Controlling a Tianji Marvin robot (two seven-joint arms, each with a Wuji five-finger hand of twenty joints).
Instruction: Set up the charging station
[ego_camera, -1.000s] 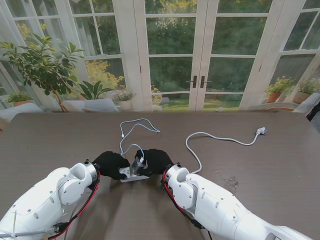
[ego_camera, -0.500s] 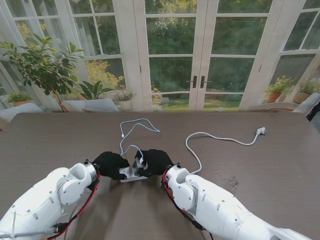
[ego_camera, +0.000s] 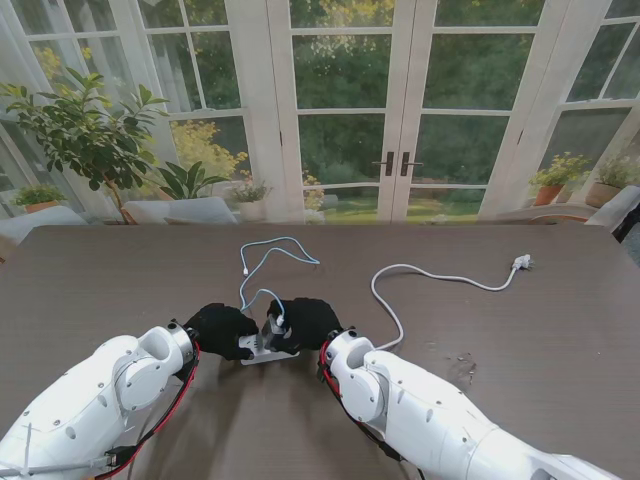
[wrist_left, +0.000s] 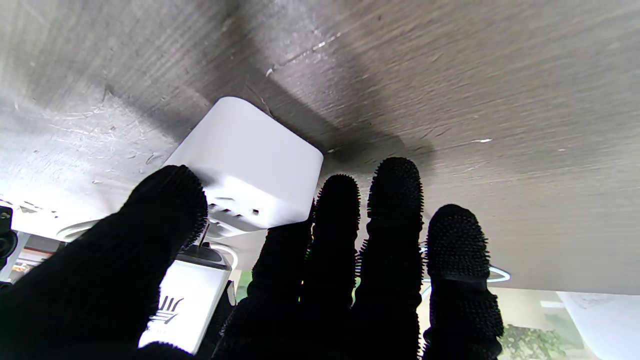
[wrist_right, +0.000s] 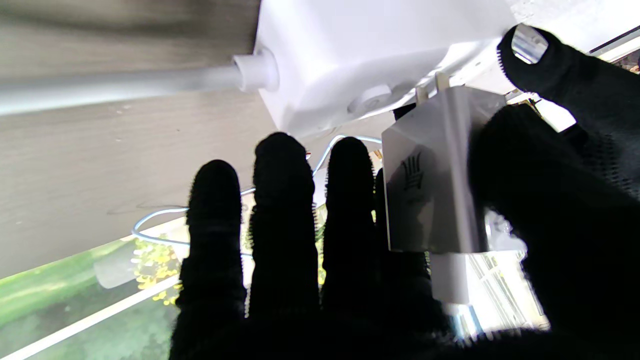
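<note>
Basically unchanged at the big scale: table (ego_camera: 560, 330) layout matches a second ago, white power cord (ego_camera: 430, 275) runs off far right with its plug well apart, thin blue cable (ego_camera: 262, 262) loops on the far side of the hands. Power strip (ego_camera: 262, 352) sits near centre, between both hands. Left hand (ego_camera: 222, 328) hasn't moved: thumb and fingers closed on the strip's end, bracing it flat on the table. Right hand (ego_camera: 305, 320) has stayed over the strip, pinching the white charger brick (wrist_right: 430, 190) between thumb and fingers. Right wrist view shows the prongs (wrist_right: 430, 85) just at the strip's face, metal exposed, so I'd judge insertion started but not seated. Next: push straight in while left holds the strip steady; tilt could jam the prongs.
</note>
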